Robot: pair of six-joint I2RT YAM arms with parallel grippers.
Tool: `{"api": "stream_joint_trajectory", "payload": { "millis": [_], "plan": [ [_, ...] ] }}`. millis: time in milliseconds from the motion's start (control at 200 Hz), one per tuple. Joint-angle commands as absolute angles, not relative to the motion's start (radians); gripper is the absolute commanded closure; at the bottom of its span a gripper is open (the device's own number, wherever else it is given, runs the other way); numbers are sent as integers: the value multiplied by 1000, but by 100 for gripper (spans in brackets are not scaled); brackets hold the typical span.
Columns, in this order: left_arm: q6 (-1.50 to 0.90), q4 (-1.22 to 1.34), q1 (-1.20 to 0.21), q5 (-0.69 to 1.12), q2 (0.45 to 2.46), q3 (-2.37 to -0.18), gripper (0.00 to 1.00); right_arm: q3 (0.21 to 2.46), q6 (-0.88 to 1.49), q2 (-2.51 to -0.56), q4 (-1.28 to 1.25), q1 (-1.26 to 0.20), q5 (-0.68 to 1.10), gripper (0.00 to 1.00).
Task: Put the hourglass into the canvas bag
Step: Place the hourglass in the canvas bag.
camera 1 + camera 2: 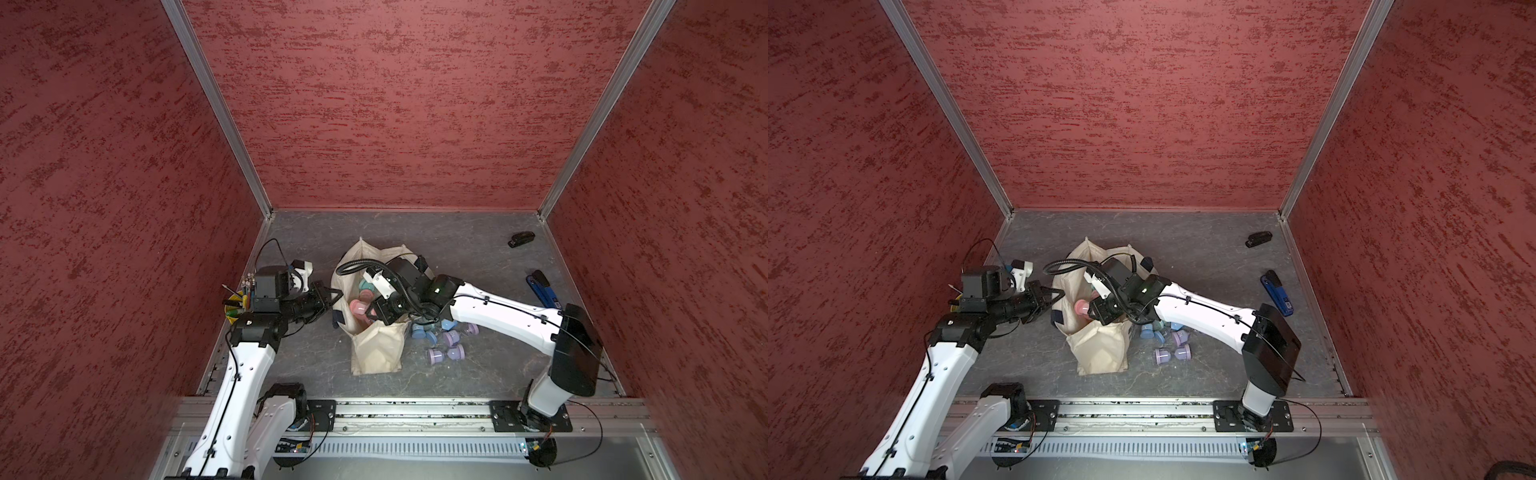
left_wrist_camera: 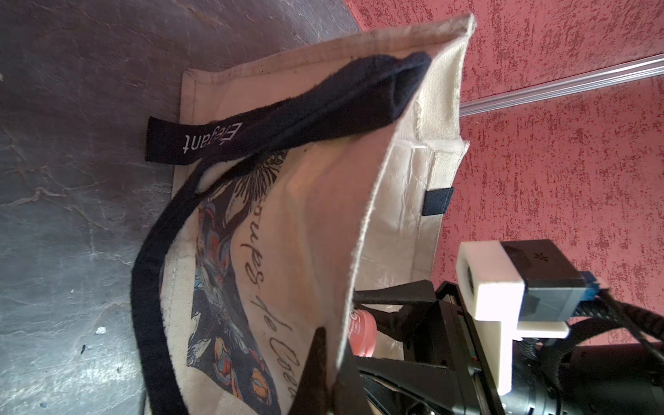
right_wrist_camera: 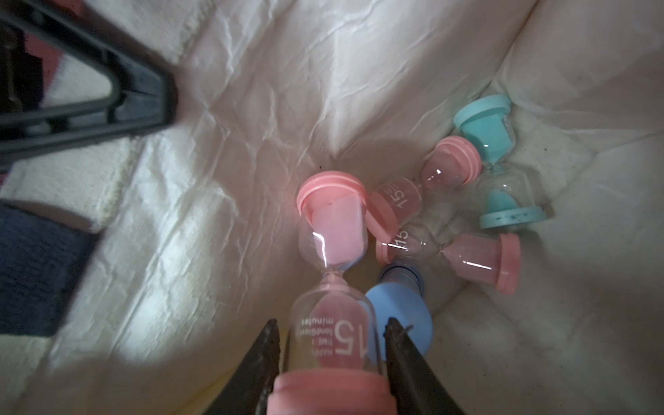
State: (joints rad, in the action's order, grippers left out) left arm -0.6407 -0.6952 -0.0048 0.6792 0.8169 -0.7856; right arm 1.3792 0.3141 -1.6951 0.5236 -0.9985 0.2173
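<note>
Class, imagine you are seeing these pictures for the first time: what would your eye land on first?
Most striking is the pink hourglass gripped in the right hand, pointing down inside the canvas bag in the middle of the table, above other hourglasses lying in the bag. The left hand pinches the bag's rim, holding it open. Purple and blue hourglasses lie scattered on the table beside the bag.
</note>
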Motion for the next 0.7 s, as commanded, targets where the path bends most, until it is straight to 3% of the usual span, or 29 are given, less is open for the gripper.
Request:
{"api": "stream_joint_trajectory", "payload": {
  "millis": [0,85,220,271,466,696],
  "plan": [
    [-645,-664,0,690,813,-806,100,1352,307,-1714,504,-1006,220,100],
    [-643,-666,0,689,814,-807,100,1354,321,-1724,508,-1006,188,97],
    [-643,-664,-5,686,818,-805,100,1367,336,-1712,505,-1006,142,57],
    [-644,-664,-5,686,820,-805,100,1373,341,-1696,499,-1006,120,50],
    [-643,-667,-7,682,816,-800,100,1431,361,-1650,504,-1006,58,36],
    [-640,-667,-8,682,816,-801,100,1516,451,-1573,553,-1006,-189,34]
  ]
}}
